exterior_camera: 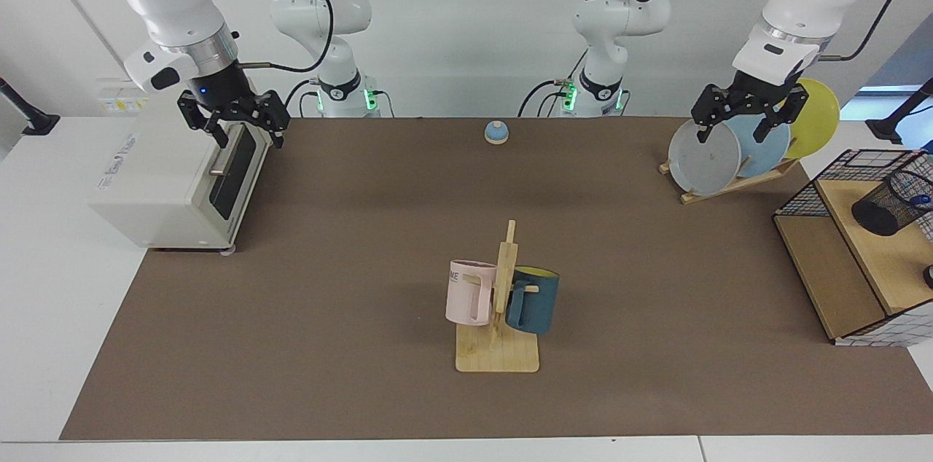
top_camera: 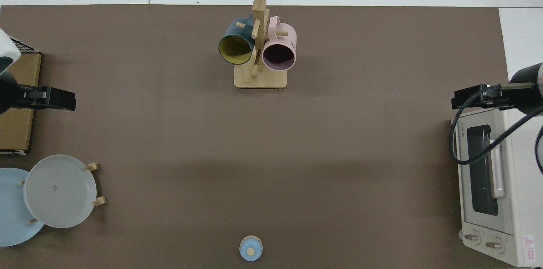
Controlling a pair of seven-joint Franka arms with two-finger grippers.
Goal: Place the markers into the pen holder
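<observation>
Facing view: left hand (exterior_camera: 747, 118) spread, empty, well apart from pen holder (exterior_camera: 891, 205) holding marker (exterior_camera: 920, 197); right hand (exterior_camera: 235, 121) spread.

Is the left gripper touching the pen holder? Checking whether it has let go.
Apart: facing view shows the left gripper up by the plates, clear of the pen holder.

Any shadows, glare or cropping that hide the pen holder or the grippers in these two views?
Facing view: even light, no glare; pen holder cut by the frame edge; left gripper and right gripper unobstructed. Top view: soft shadow band across the mat; holder out of frame.
</observation>
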